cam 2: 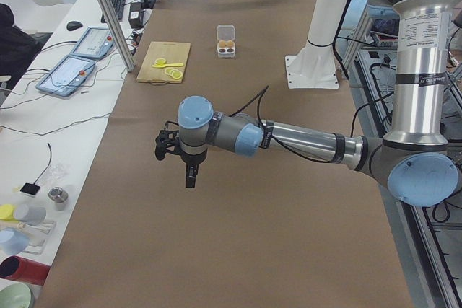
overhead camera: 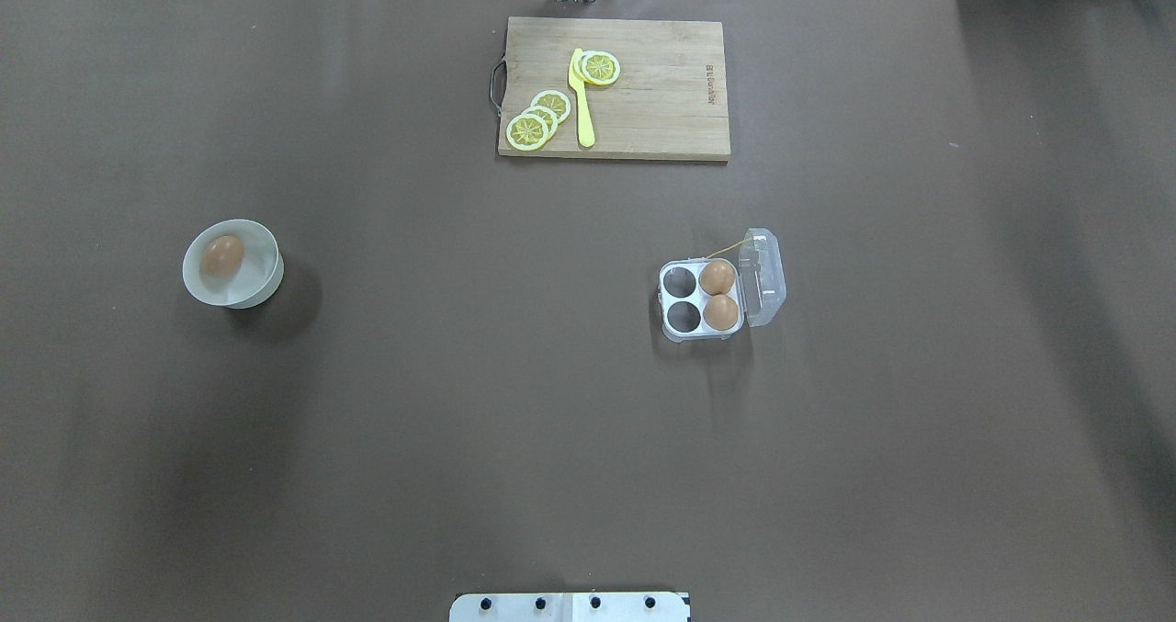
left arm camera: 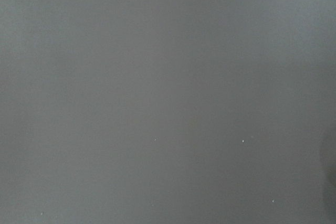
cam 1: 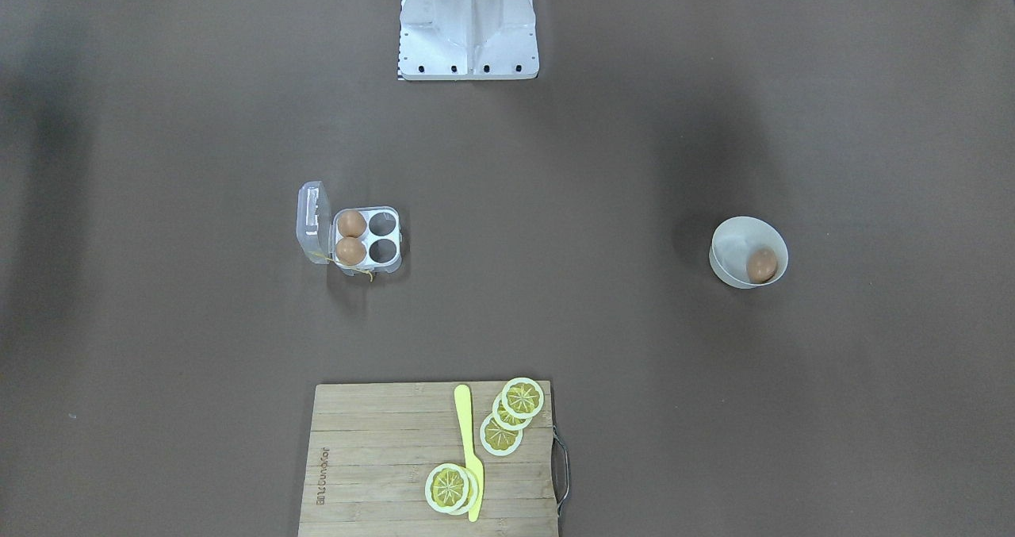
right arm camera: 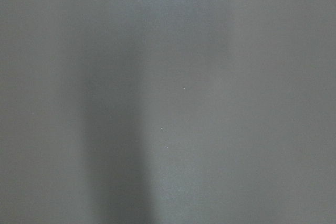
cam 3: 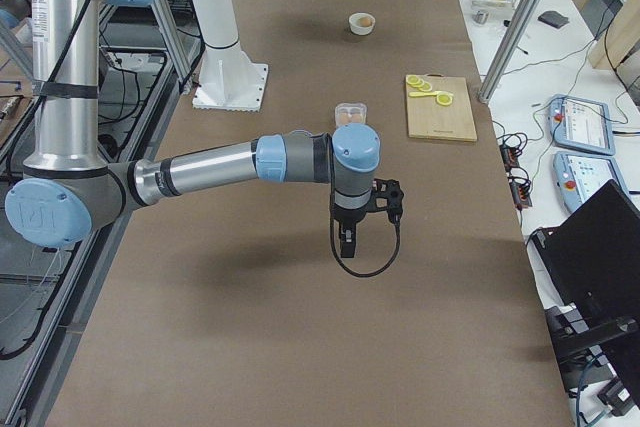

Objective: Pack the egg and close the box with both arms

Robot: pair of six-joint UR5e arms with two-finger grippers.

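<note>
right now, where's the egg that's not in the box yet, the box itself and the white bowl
egg [overhead camera: 222, 256]: overhead exterior view, middle of its shell
box [overhead camera: 767, 277]: overhead exterior view, on its open clear lid
white bowl [overhead camera: 263, 264]: overhead exterior view, on its inner wall

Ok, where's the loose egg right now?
The egg sits in the white bowl on the overhead view's left, the robot's left side, well apart from the open box on the right.

**Where stuff sits**

Clear-plastic four-cell egg box [overhead camera: 700, 297] sits left of the right gripper [cam 3: 345, 247], two brown eggs [overhead camera: 718, 277] in its lid-side cells. Further left, right of the left gripper [cam 2: 190, 178], the light-brown egg [overhead camera: 221, 256] lies in a white round bowl [overhead camera: 268, 280]. A wooden cutting board [overhead camera: 661, 98] lies forward of both.
</note>
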